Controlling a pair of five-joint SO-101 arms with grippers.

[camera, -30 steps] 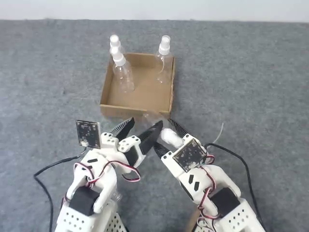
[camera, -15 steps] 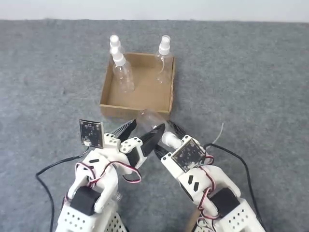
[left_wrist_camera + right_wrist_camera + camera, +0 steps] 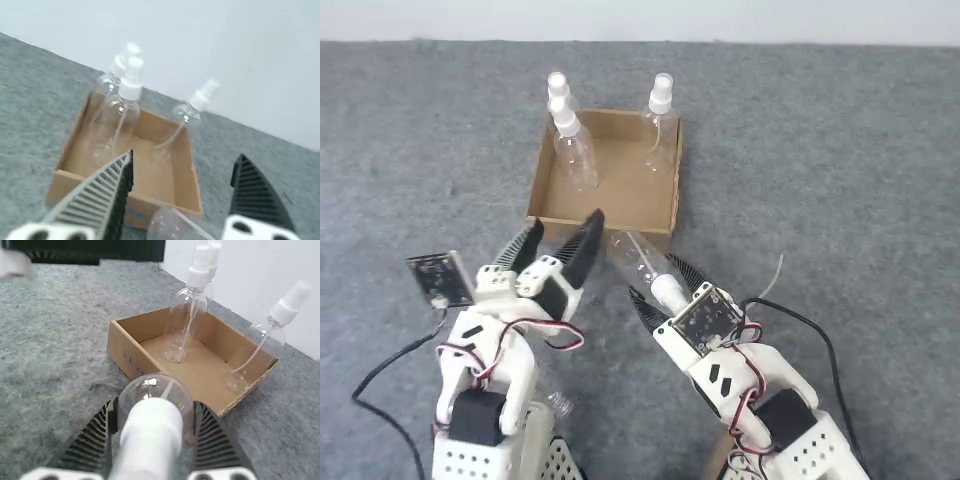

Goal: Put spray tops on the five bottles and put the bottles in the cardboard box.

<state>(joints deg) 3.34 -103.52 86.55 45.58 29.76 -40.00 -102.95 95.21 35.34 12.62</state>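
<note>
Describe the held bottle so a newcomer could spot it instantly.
Start at the cardboard box mid-table. Just before its near wall, the right gripper holds a clear bottle. Unlike the three upright bottles at the box's far side, it lies tilted between the jaws.

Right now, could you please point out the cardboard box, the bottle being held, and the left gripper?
cardboard box [image 3: 620,190], high view, bare floor inside.
held bottle [image 3: 638,260], high view, clear body ahead of its white top.
left gripper [image 3: 567,220], high view, midway between its open fingertips.
</note>
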